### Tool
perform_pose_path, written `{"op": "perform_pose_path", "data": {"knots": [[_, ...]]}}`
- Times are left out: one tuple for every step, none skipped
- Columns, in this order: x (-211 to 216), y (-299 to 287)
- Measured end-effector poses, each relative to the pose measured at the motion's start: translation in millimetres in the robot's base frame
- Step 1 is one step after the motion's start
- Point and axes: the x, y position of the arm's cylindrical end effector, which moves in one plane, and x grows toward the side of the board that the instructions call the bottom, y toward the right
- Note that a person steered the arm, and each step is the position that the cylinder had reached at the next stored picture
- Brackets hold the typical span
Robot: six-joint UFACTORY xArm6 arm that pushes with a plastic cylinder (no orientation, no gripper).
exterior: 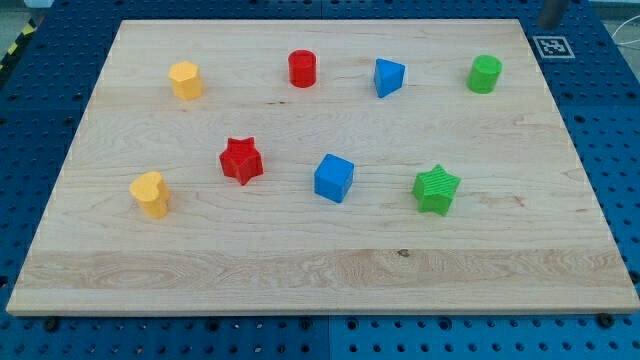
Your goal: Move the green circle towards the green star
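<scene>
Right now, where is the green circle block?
The green circle block stands near the wooden board's top right corner, right of the blue triangular block.

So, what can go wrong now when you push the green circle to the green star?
My tip shows only at the view's top right corner, beyond the green circle, so an off-centre push could send it sideways towards the board's right edge. Pushed too far, it could knock the green star away. A drift left could hit the blue block.

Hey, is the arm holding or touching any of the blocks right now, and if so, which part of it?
Nothing is held. My tip is not visible, and the green circle and green star sit untouched.
</scene>
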Motion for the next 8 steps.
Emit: {"op": "perform_pose_path", "data": {"knots": [[0.0, 0.1], [-0.2, 0.1], [-0.5, 0.1], [-0.5, 0.1], [-1.1, 0.1], [-1.1, 0.1], [-1.5, 0.1], [-0.3, -3.2]]}}
